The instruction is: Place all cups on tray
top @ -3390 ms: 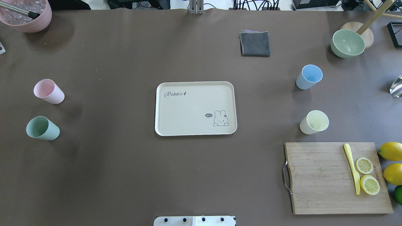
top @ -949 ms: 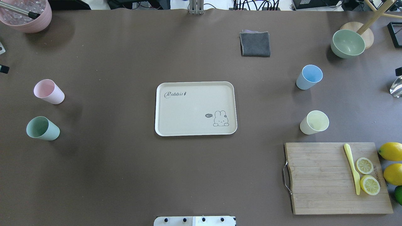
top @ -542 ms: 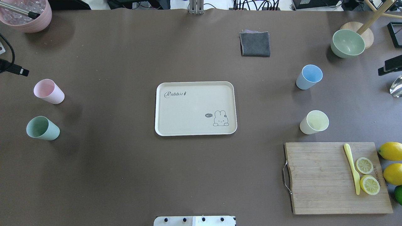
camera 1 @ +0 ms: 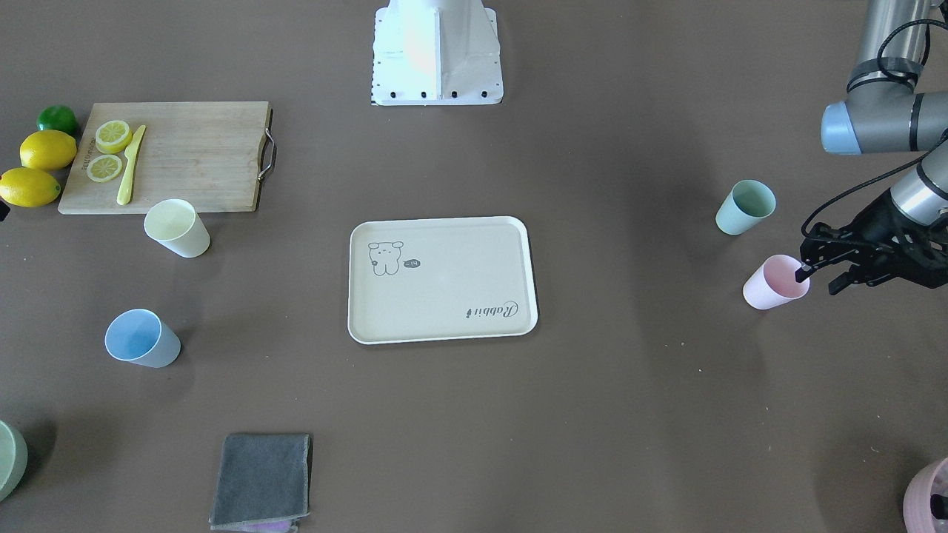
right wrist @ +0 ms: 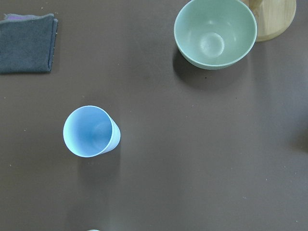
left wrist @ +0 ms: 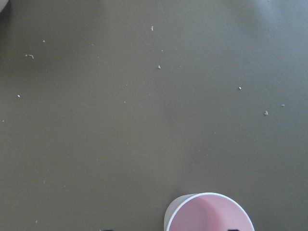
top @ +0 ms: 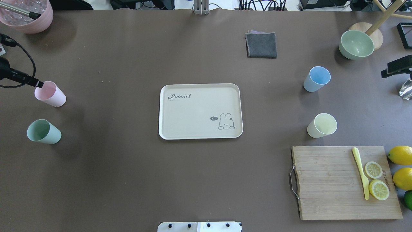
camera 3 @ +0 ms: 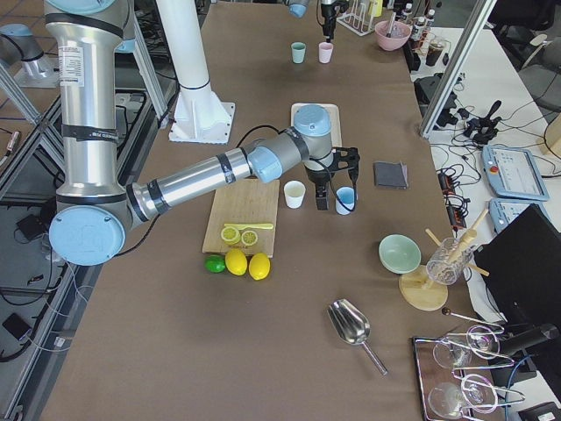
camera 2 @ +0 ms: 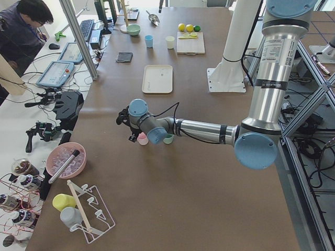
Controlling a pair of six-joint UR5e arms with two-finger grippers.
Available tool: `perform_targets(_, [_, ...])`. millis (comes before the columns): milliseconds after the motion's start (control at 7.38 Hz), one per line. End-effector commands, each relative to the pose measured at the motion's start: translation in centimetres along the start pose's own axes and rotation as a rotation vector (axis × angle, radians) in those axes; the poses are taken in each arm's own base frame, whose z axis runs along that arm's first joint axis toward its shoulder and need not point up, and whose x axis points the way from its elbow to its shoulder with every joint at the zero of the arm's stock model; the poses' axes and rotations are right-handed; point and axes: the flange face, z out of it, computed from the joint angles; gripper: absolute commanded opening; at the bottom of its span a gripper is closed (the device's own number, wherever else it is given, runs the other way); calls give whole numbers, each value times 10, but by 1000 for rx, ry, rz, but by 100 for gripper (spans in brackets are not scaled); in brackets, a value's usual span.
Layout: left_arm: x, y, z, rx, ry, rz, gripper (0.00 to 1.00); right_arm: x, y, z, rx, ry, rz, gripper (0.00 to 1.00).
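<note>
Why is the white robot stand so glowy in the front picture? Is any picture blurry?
Exterior front-facing view: bright light washes out the white robot base, hiding its detail. Right wrist-mounted view: sharp, soft shadows beside the green bowl and the blue cup. Left wrist-mounted view: sharp too, though the bottom edge cuts off the pink cup.

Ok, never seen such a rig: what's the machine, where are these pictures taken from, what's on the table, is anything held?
Two robot arms with two-finger grippers work at a table. Cameras: one above, one facing the robot, one at each table end, one on each wrist. A cream tray lies in the middle, bare. Off it stand the pink cup, mint green cup, blue cup and yellow cup. The left gripper hangs open at the pink cup's rim; the right gripper hangs near the blue cup. Nothing is held.
</note>
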Motion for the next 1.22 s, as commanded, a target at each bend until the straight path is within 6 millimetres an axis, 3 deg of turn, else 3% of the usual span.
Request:
perform_targets(0, [5, 6, 17, -25, 0, 10, 47, 0, 0, 0, 0, 1, 0, 98])
perform_targets(407, [3, 10, 24, -39, -1, -38, 0, 0, 1, 1, -2, 2, 1, 98])
perform_targets(542, [16, 0, 15, -2, 18, -76, 0, 0, 2, 1, -4, 0, 2, 98])
perform_targets(814, [65, -48, -14, 86, 72, -155, 0, -10, 6, 11, -24, -1, 109, 87])
perform_targets(1085, [122, -112, -42, 141, 130, -297, 0, -33, 19, 35, -49, 29, 151, 85])
